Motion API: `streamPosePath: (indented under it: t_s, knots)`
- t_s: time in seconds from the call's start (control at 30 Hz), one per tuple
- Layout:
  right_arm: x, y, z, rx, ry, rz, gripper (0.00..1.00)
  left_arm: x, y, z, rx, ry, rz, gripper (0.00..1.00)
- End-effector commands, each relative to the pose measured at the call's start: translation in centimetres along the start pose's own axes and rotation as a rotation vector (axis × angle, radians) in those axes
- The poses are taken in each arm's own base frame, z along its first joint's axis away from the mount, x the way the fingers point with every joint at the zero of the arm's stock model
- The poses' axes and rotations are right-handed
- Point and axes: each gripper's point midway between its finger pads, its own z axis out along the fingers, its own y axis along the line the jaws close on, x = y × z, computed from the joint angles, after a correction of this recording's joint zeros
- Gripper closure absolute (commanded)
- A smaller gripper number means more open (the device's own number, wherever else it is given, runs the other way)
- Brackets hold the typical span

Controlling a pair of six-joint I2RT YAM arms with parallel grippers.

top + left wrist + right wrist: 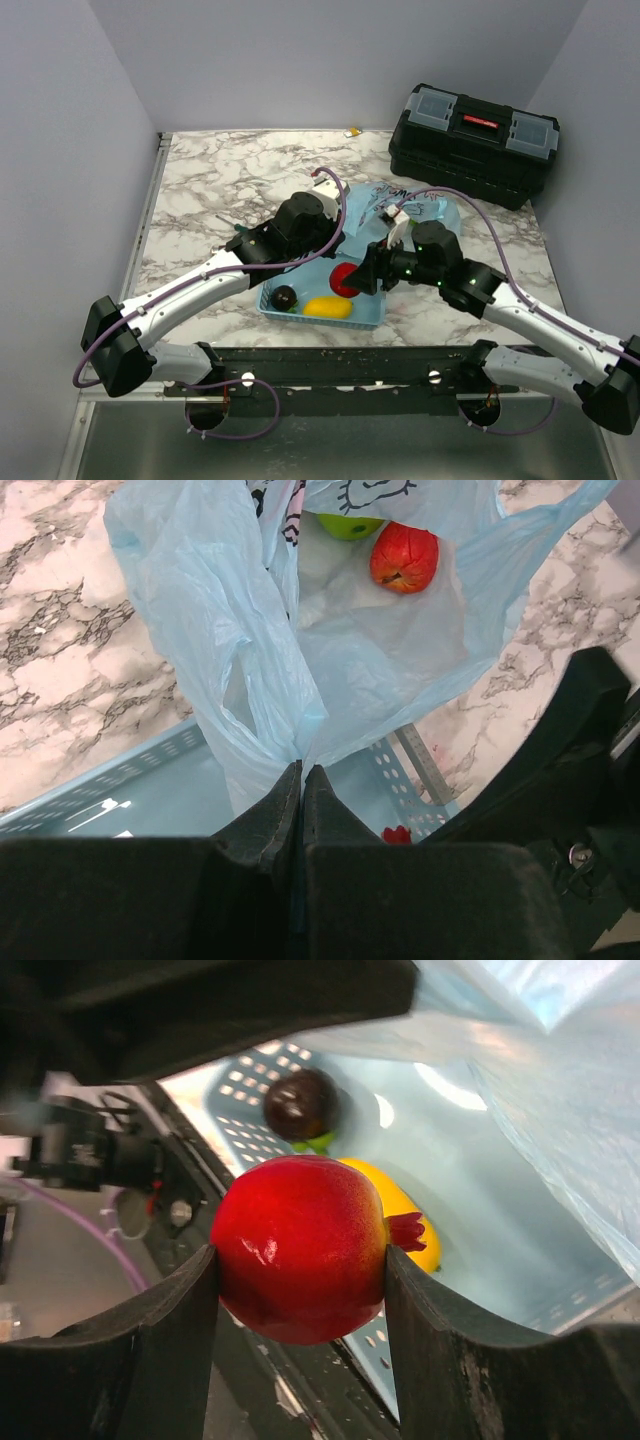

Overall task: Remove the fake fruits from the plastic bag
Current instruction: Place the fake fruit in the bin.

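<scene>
Left wrist view showed the left end effector (pixel 301 772) with its fingers together, pinching a fold of the plastic bag (pixel 250 630) over the basket (pixel 120 780). Inside the bag lay a lumpy red fruit (pixel 404 557) and a green apple (pixel 348 525), the apple partly hidden by a fold of the bag. The right end effector (pixel 300 1270) was clamped on a round red fruit (pixel 290 1230) over the basket's near rim, half hiding a yellow fruit (pixel 415 1220) beside a dark plum (pixel 300 1103). From above, both arms covered much of the bag on the bench (pixel 220 180).
</scene>
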Motion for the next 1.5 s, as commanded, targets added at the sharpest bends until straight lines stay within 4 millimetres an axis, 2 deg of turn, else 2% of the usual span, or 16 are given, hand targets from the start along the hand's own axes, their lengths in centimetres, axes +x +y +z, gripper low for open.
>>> streamPosePath:
  t_s: [0.0, 0.23, 0.27, 0.43, 0.53, 0.7, 0.83, 1.1, 1.17, 1.3, 1.47]
  knots:
    - [1.9, -3.2, 0.9, 0.179, 0.061, 0.0, 0.94, -1.3, 0.0, -0.7, -0.016, -0.033, 0.016, 1.0]
    - [3.5, -6.1, 2.5, 0.323, 0.134, 0.038, 0.94, -1.3, -0.2, -0.6, -0.007, -0.032, 0.015, 1.0]
    - [3.6, -7.1, 2.6, 0.374, 0.136, 0.044, 0.94, -1.4, -0.1, -0.7, -0.008, -0.034, 0.014, 1.0]
    - [4.9, -9.6, 2.6, 0.512, 0.193, 0.049, 0.94, -1.3, -0.1, -0.6, -0.013, -0.033, 0.015, 1.0]
    - [5.5, -10.1, 2.4, 0.546, 0.219, 0.048, 0.93, -1.3, -0.1, -0.6, -0.01, -0.033, 0.015, 1.0]
    - [6.7, -9.8, 2.5, 0.512, 0.247, 0.069, 0.89, -1.3, -0.3, -0.6, -0.003, -0.029, 0.012, 1.0]
    - [7.6, -9.7, 2.9, 0.497, 0.264, 0.088, 0.79, -1.2, -0.3, -0.5, -0.002, -0.026, 0.01, 1.0]
    - [6.8, -9.3, 3.1, 0.478, 0.211, 0.09, 0.4, -1.2, -0.2, -0.6, -0.003, -0.027, 0.01, 1.0]
    - [6.8, -9.3, 3.3, 0.477, 0.21, 0.09, 0.34, -1.2, -0.2, -0.6, -0.003, -0.027, 0.01, 1.0]
    - [6.6, -9.1, 3.7, 0.469, 0.204, 0.089, 0.25, -1.2, -0.2, -0.6, -0.006, -0.028, 0.012, 1.0]
    - [5.9, -8.5, 3.6, 0.454, 0.186, 0.075, 0.22, -1.3, -0.2, -0.7, -0.005, -0.031, 0.013, 1.0]
